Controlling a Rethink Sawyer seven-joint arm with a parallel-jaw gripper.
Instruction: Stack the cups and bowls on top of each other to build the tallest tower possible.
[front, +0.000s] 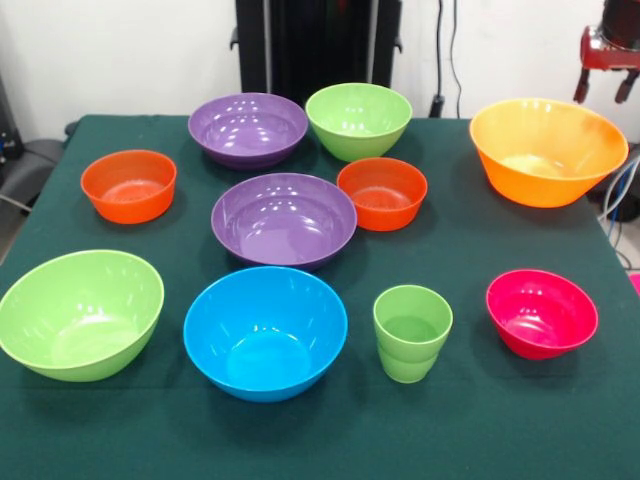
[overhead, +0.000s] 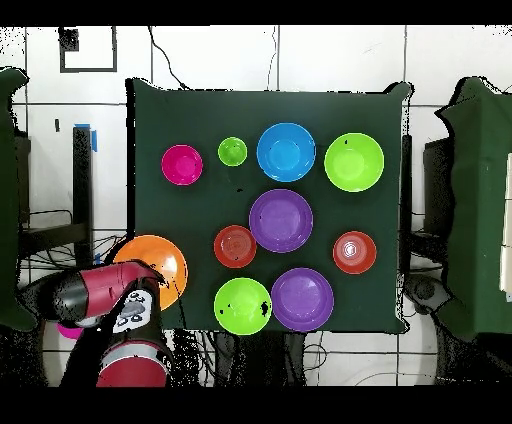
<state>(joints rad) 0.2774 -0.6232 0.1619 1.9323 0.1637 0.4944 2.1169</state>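
Note:
All the bowls and the cup stand apart on the green table, none stacked. The light-green cup (front: 412, 330) (overhead: 232, 151) stands near the front, between the blue bowl (front: 265, 330) (overhead: 286, 152) and the pink-red bowl (front: 541, 312) (overhead: 182, 164). The two purple bowls (front: 284, 218) (front: 248, 128), two lime green bowls (front: 80, 312) (front: 358, 118) and two orange-red bowls (front: 128, 184) (front: 381, 192) are spread over the middle and back, except for one lime green bowl at the front left. My gripper (front: 601, 97) (overhead: 148, 287) hangs open and empty above the far right edge of the large orange bowl (front: 548, 150) (overhead: 155, 265).
The green cloth (front: 470, 430) covers the table. The black pedestal (front: 318, 45) stands behind the far edge, and cables (front: 620, 200) hang off the right side near the large orange bowl.

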